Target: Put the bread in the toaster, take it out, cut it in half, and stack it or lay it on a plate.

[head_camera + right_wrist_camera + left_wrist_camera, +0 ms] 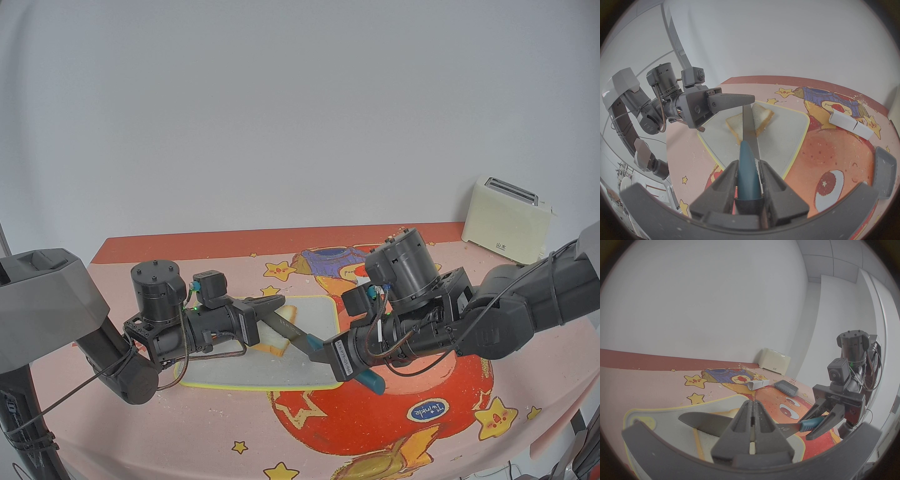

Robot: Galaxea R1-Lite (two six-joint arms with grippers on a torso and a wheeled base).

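In the head view, the bread (275,342) is lying on a pale cutting board (262,372) in the middle of the table (187,431). The left gripper (280,304) is hanging low over the slice with its fingers pressed together and nothing between them. The right gripper (325,356) is clamping the teal handle of a knife (289,329). The blade is running across the bread towards the left gripper. The toaster (506,219) is standing at the table's far right corner, well apart from the board.

In the left wrist view, the left gripper's fingers (742,424) are meeting along a thin seam over the board (662,418). The knife blade (703,422) is passing beneath them. The right gripper (807,428) is holding the handle from the far side. A white box (757,384) and a dark tray (786,387) are sitting between the board and the toaster (774,360).

In the right wrist view, the right gripper's fingers (725,184) are squeezing the knife handle from both sides. The blade (750,131) is lying corner to corner on the bread (762,114), with a part of the slice showing on either side. The tips of the left gripper (751,99) are hanging just above the far end of the blade.
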